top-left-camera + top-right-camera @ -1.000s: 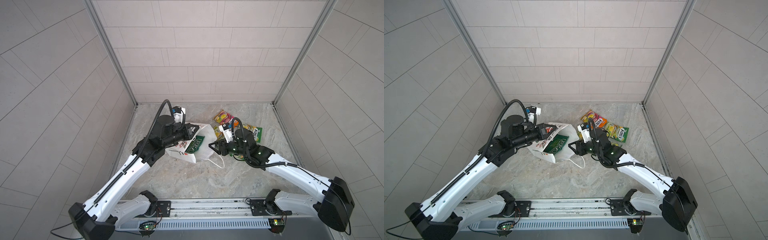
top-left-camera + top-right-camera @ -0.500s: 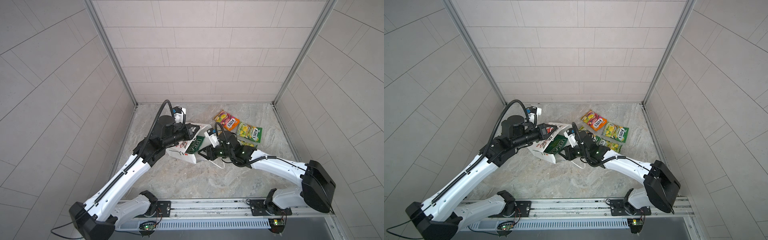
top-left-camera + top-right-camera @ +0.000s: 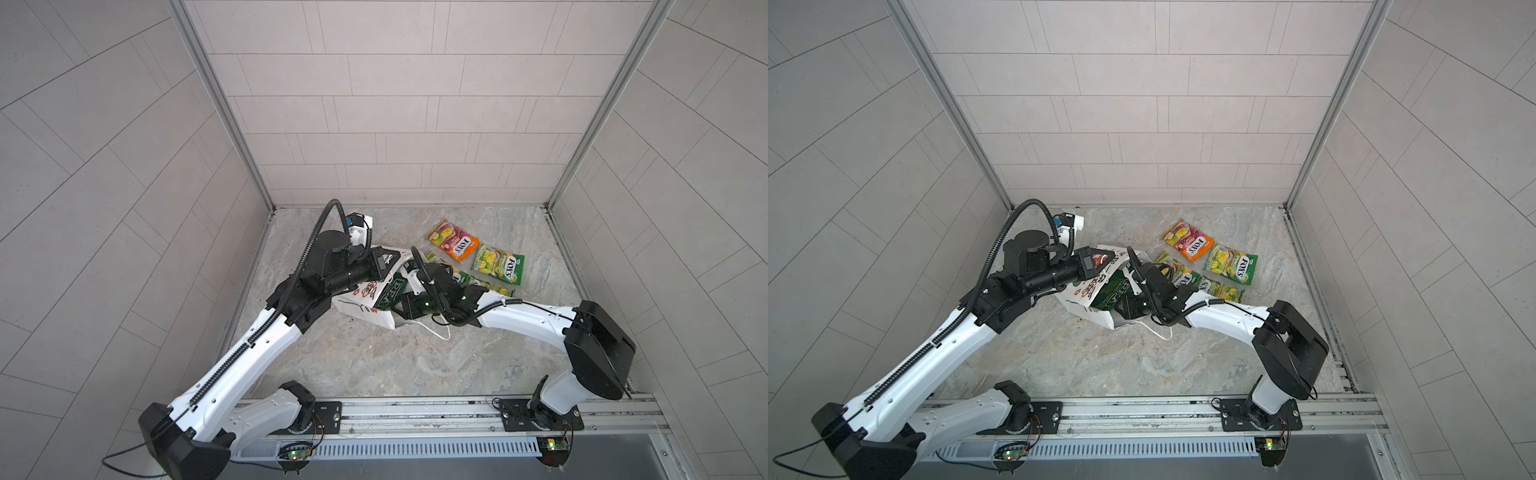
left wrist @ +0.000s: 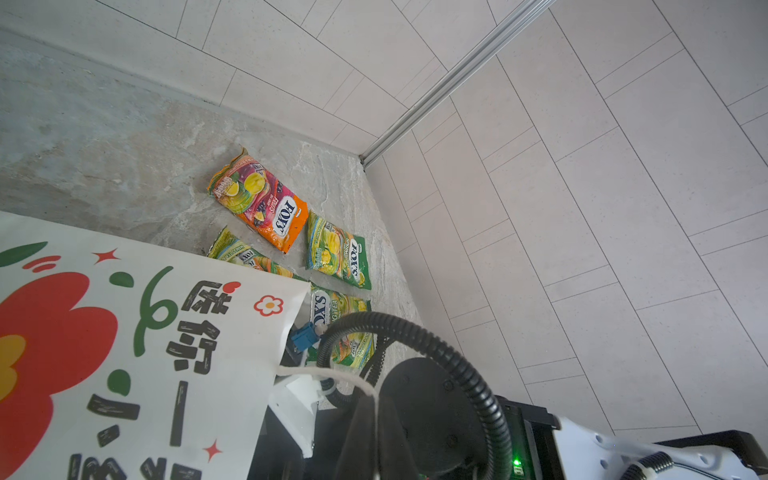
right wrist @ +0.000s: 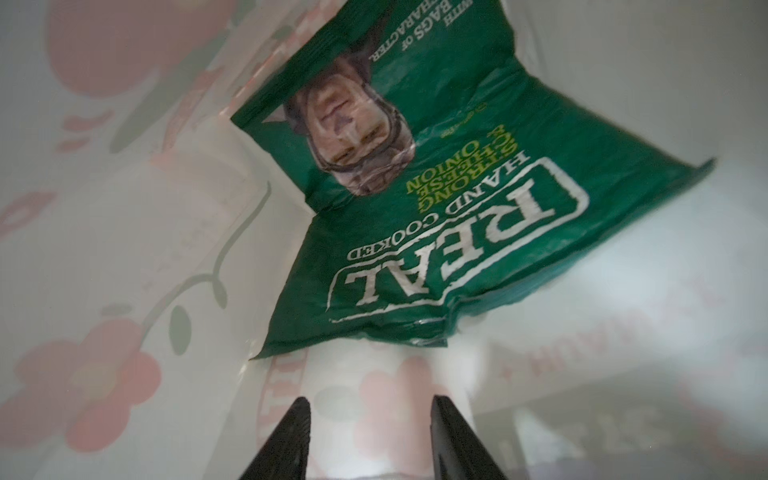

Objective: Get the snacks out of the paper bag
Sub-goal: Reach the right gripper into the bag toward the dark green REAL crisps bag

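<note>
The white paper bag [image 3: 360, 308] [image 3: 1080, 300] [image 4: 124, 353] lies on its side mid-floor, mouth toward the right. My left gripper [image 3: 381, 266] [image 4: 374, 401] is shut on its white cord handle [image 4: 332, 376] at the upper rim. My right gripper [image 3: 405, 305] [image 5: 368, 405] is open inside the mouth, with nothing between its fingers. The dark green REAL crisp bag [image 5: 415, 232] [image 3: 390, 293] lies just ahead of it in the bag. Outside lie an orange-pink FOX'S packet [image 3: 455, 241] [image 4: 262, 201] and green-yellow FOX'S packets [image 3: 498, 264] [image 3: 1223, 289] [image 3: 1173, 270].
The bag's other cord handle [image 3: 440, 330] trails on the floor under my right arm. Tiled walls close in the stone floor at the left, back and right. A metal rail [image 3: 415, 415] with both arm bases runs along the front edge.
My right gripper has moved left from beside the bag's mouth into the bag. The left gripper has kept its hold on the handle without moving.
</note>
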